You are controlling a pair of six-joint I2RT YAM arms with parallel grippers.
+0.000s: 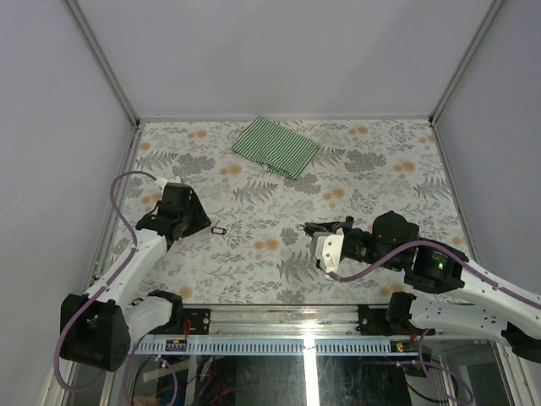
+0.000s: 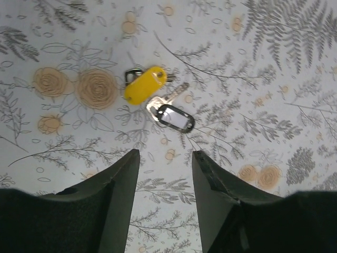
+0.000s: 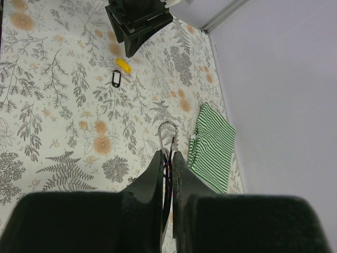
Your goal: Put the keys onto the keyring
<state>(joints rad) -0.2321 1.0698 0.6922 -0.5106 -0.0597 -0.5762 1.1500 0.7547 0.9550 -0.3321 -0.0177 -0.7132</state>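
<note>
On the left half of the table, somewhat closer to the near edge than the far one, the two keys lie flat and touching each other on the flower-patterned surface. In the left wrist view the yellow tag runs slantwise, its long axis from lower left to upper right, with a bit of metal showing at each end. Just beside it, the second key points its blade up and to the right. Its black tag, with a pale window, trails down and to the right. From above only the black tag shows clearly, lying roughly parallel to the near edge.

The left pincer hovers just short of the keys. Its two dark fingers are apart, with nothing between them, and they point toward the table's right side.

The right pincer is over the table right of centre, aimed left toward the keys and well apart from them. Its fingers are pressed together, clamped on the keyring. A thin wire loop sticks straight out past the fingertips like a small arch, and a trace of red shows between the fingers.

A green-and-white striped cloth lies folded near the middle of the far edge.
</note>
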